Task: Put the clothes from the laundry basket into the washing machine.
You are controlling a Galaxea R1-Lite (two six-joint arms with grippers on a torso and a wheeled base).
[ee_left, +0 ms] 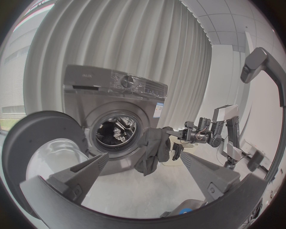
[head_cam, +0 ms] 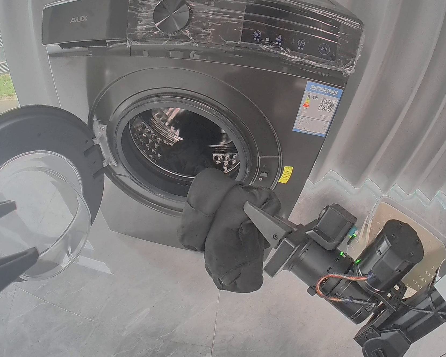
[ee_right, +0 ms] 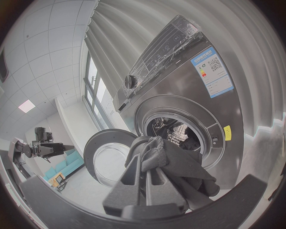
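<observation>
The washing machine point(head_cam: 193, 75) stands with its round door point(head_cam: 33, 135) swung fully open to its left side, so the way into the drum point(head_cam: 184, 144) is free. Deep inside the drum lies something dark point(head_cam: 191, 153) that looks like cloth, so I judge that at least one piece is already loaded.

The piece in hand now is a dark garment point(head_cam: 227, 231). The right fingers point(head_cam: 266, 222) are closed tight on a fold of it, which the right wrist view shows well. The garment hangs in the air in front of the machine, just below and a little to the right of the drum opening. Its upper part overlaps the lower rim of the opening in the head view, but the left wrist view shows it apart from the machine's front, and none of it is inside yet. In my judgement this piece is about halfway: lifted and carried over, but not yet pushed in or released.

The left fingers point(head_cam: 2, 266) are spread wide and hold nothing. They are low in front of the open door, well apart from the garment.

The laundry basket point(head_cam: 385, 219) stands on the floor to the right of the machine, mostly hidden by the right arm. Whether more clothes remain in it I cannot tell.
</observation>
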